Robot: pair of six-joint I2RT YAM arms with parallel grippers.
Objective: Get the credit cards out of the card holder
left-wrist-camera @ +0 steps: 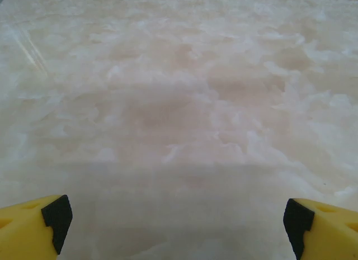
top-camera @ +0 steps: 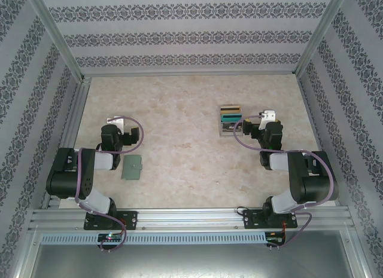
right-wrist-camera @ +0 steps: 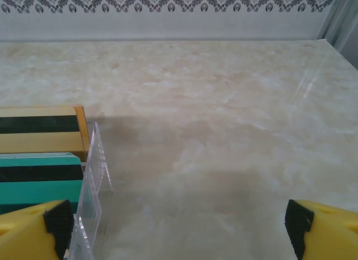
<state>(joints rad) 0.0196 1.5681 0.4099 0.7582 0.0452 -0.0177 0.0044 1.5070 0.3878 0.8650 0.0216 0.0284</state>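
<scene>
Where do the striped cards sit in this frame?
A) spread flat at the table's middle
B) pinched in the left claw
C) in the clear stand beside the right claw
C: the gold and teal cards sit in the clear stand, close beside the open right claw.

gold credit card (right-wrist-camera: 39, 138), teal credit card (right-wrist-camera: 38, 187), clear stand (right-wrist-camera: 96, 179), marble table (right-wrist-camera: 224, 131)

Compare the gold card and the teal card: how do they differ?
The gold card is yellow-gold; the teal card is green-blue. In the right wrist view, the gold card sits farther back and the teal card nearer. Both carry a black stripe and sit in the clear stand.
</scene>
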